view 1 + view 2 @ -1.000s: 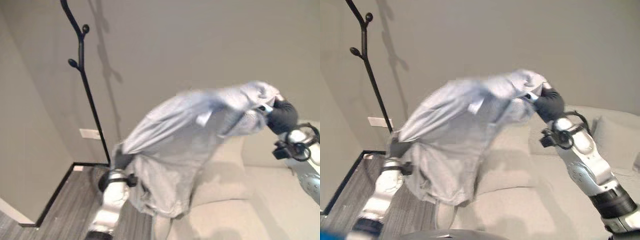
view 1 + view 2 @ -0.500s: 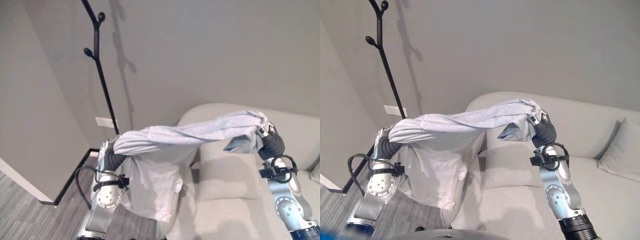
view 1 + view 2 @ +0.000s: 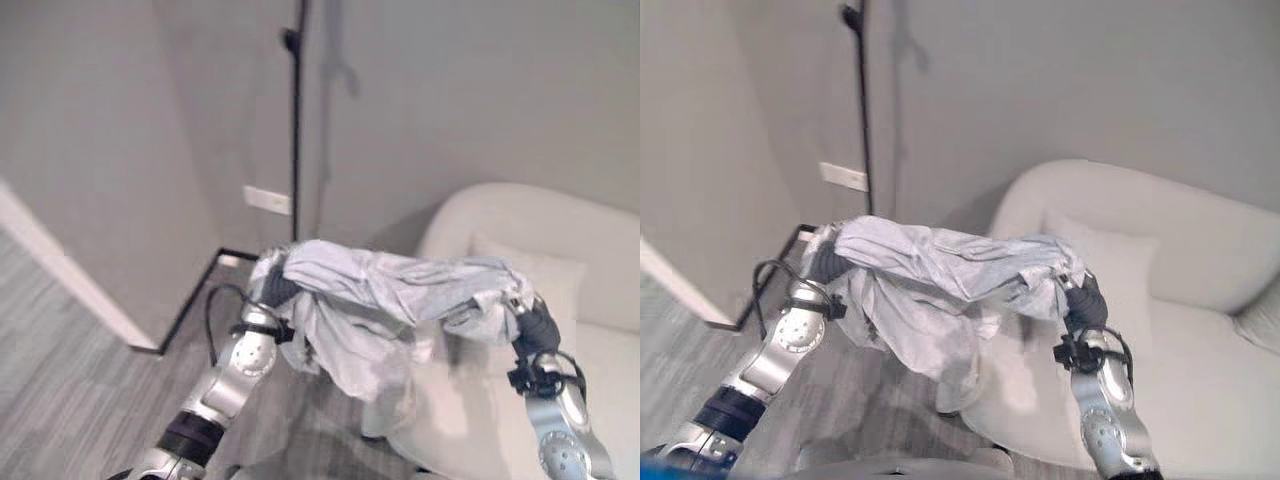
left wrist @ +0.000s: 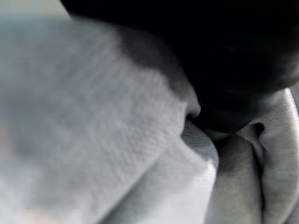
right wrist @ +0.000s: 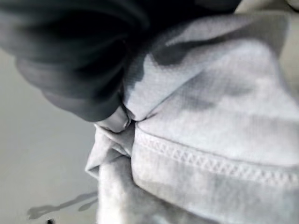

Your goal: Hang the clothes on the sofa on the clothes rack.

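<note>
- Progress: the grey garment is off the sofa and carried in the air between both arms. Pickup looks done; hanging is not.
- Clothes rack: black pole standing against the wall in the corner, beyond the left arm. Nothing hangs on the part of it that is visible. Its upper hooks are out of frame.
- Garment is near the rack but apart from it, and held low against the pole; judged, it needs lifting and carrying toward the hooks.
- Garment layout: bunched into a thick band stretched from one hand to the other, with loose cloth hanging down from the middle and left side, in front of the sofa's edge.
- Left hand: buried in the left end of the band. The dark cover shows in its wrist view with cloth pressed right against it. Fingers hidden, so the grip cannot be told.
- Right hand: at the right end, above the sofa seat, with cloth draped over it. Its wrist view shows the dark cover and a hemmed fold close against it, a light fingertip showing at the cover's end. Grip cannot be told.
- A cushion remains on the sofa behind the right arm.
</note>
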